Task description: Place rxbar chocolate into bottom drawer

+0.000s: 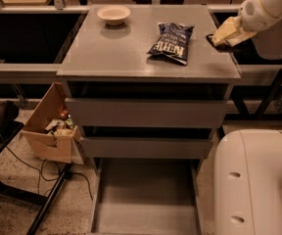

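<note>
My gripper (220, 37) is at the right edge of the cabinet top (111, 53), to the right of the chip bag. Its pale fingers are shut on the rxbar chocolate (212, 38), of which only a small dark end shows at their tips; the rest is hidden. The bar is held just above the top's right edge. The bottom drawer (146, 199) is pulled out below the cabinet, a shallow grey tray with a bare floor. The two drawers above it are pushed in.
A dark blue chip bag (171, 42) lies on the cabinet top and a pale bowl (113, 14) stands at its back. An open cardboard box (50, 131) with clutter sits on the floor at left. My white arm (258, 180) fills the lower right.
</note>
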`<state>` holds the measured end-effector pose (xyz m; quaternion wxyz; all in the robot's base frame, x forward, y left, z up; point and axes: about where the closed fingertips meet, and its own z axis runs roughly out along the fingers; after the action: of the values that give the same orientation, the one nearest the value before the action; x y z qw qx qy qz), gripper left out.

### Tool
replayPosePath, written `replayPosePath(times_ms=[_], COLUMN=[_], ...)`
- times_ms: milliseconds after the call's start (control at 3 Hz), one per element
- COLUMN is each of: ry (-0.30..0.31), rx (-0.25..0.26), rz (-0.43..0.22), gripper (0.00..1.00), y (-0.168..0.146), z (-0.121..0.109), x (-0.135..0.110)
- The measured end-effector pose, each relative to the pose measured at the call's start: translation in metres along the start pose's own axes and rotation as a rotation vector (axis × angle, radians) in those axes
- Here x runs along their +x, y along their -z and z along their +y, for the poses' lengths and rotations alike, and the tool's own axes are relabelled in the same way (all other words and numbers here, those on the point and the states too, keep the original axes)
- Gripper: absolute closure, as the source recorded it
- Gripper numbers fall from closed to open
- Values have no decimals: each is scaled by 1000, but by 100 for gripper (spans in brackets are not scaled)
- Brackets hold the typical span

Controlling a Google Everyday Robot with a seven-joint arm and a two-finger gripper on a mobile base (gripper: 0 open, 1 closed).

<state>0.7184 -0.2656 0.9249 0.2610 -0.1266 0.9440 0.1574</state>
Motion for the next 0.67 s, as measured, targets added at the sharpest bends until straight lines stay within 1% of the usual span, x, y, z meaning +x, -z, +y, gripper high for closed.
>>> replayPosePath(times_ms=[333,667], ry=[-4,-21], rx=[127,230], rz=[49,112], gripper=[100,100], y=[50,72], z=[-9,-28], x=[9,25])
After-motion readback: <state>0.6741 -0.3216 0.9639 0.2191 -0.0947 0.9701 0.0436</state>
